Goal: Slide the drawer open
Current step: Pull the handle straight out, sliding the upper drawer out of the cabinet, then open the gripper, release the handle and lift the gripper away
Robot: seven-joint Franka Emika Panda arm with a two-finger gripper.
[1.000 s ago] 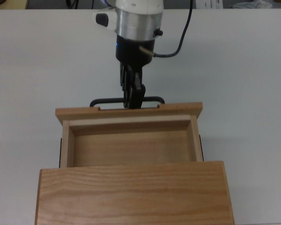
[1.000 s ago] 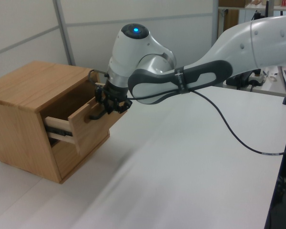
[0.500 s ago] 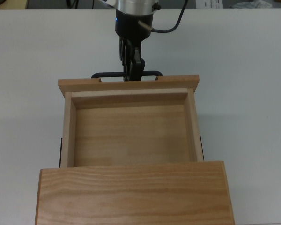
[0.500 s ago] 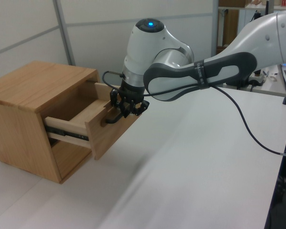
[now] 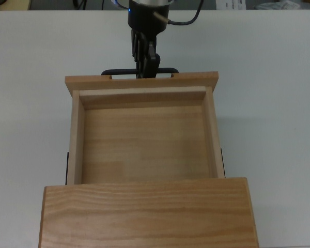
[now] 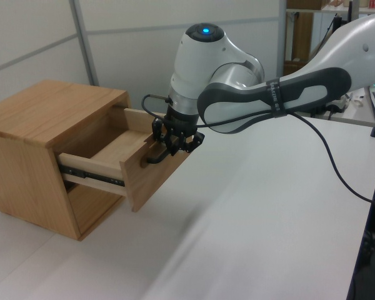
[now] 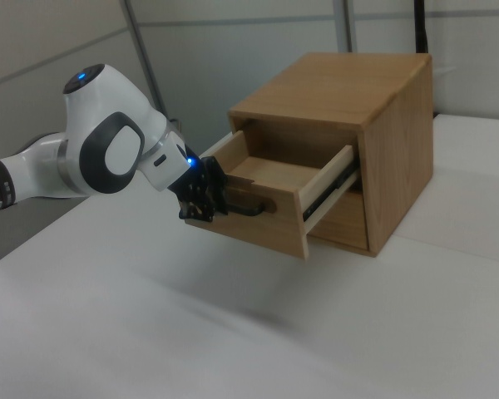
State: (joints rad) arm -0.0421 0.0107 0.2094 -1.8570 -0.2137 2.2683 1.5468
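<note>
The drawer stands pulled far out of the wooden cabinet, and its light wooden tray is bare inside. It also shows from the side as the drawer and the drawer. A black bar handle runs along the front panel. My gripper is shut on the middle of that handle. The same grip appears as the gripper on the handle, and the gripper on the handle.
The cabinet sits on a white table. The arm's black cable hangs over the table at the left view's right. Grey wall panels stand behind the cabinet.
The drawer has slid much farther out of the cabinet. My gripper moved away from the cabinet with the handle held.
</note>
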